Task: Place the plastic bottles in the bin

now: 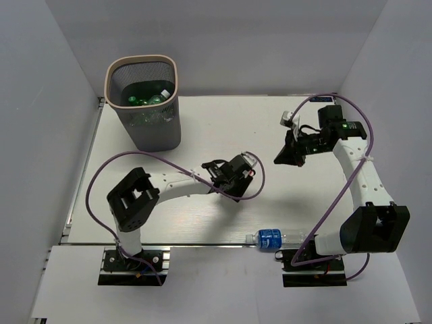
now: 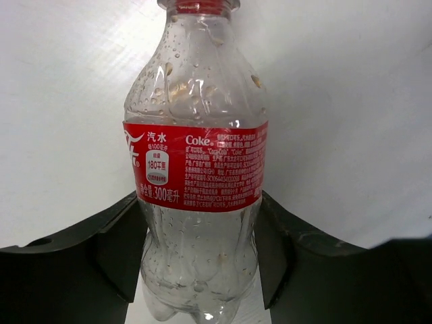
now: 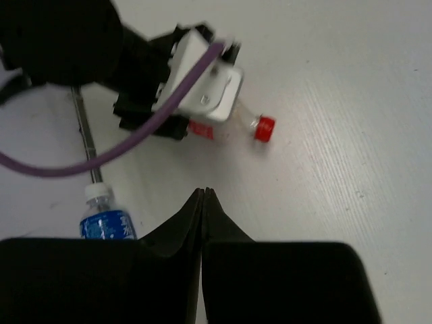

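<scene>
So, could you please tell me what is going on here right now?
The left gripper is shut on a clear Coke bottle with a red label, near the middle of the table. The right gripper is shut and empty. A blue-labelled bottle lies at its near edge, and the bin already holds some bottles.

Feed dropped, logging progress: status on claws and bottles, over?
Left claw shut on Coke bottle. Right claw shut, empty. Blue-label bottle lying at near table edge. Nothing between left claw and bin.

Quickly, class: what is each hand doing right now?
Left hand: closed on the Coke bottle.
Right hand: closed, holding nothing.
</scene>
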You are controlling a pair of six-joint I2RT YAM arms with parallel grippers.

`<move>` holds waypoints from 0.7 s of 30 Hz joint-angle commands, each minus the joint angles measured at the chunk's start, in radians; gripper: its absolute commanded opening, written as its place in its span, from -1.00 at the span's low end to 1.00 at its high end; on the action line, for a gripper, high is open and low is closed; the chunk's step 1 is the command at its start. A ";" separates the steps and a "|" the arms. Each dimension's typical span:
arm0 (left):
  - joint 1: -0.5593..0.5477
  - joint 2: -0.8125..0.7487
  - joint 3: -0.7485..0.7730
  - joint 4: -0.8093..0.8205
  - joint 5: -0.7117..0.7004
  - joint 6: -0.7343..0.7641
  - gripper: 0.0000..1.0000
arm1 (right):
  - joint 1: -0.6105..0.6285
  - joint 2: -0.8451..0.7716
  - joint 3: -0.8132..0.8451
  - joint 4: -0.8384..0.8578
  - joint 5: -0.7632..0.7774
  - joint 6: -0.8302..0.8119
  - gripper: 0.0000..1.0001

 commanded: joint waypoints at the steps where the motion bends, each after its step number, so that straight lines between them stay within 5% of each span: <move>1: 0.037 -0.160 0.094 -0.026 -0.147 -0.003 -0.23 | -0.013 -0.023 0.014 -0.287 -0.058 -0.338 -1.00; 6: 0.178 -0.237 0.222 -0.063 -0.223 0.060 -0.27 | -0.031 -0.086 -0.134 -0.286 0.009 -0.415 -1.00; 10: 0.290 -0.238 0.422 -0.051 -0.223 0.105 -0.27 | -0.031 -0.092 -0.204 -0.289 -0.005 -0.474 -0.63; 17: 0.457 -0.096 0.826 -0.109 -0.279 0.148 -0.25 | -0.019 -0.097 -0.211 -0.289 -0.063 -0.522 -0.37; 21: 0.542 -0.072 0.878 -0.161 -0.315 0.136 -0.21 | -0.001 -0.126 -0.240 -0.289 -0.056 -0.551 0.11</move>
